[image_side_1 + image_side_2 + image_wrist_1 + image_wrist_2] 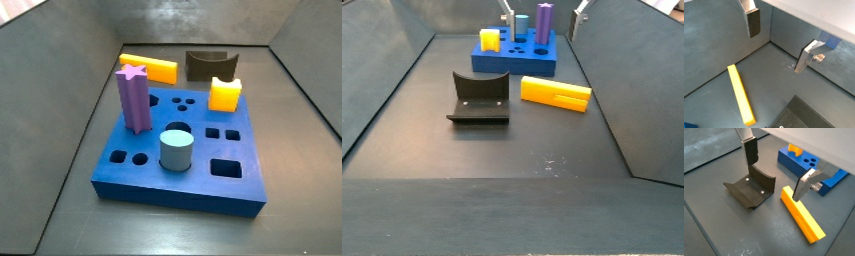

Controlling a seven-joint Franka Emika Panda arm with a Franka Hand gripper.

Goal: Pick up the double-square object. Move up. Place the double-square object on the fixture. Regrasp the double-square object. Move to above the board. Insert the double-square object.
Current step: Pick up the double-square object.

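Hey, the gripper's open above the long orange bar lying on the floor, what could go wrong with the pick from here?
1. The open gripper is offset from the long orange-yellow double-square bar; one silver finger hangs over the bar's end, so descending straight could strike it.
2. The dark curved-recess fixture sits beside the bar; the other finger might clip it.
3. Grasping near the end may let the bar tilt.

Gripper (776, 168) body cut off above fingers (750, 152)
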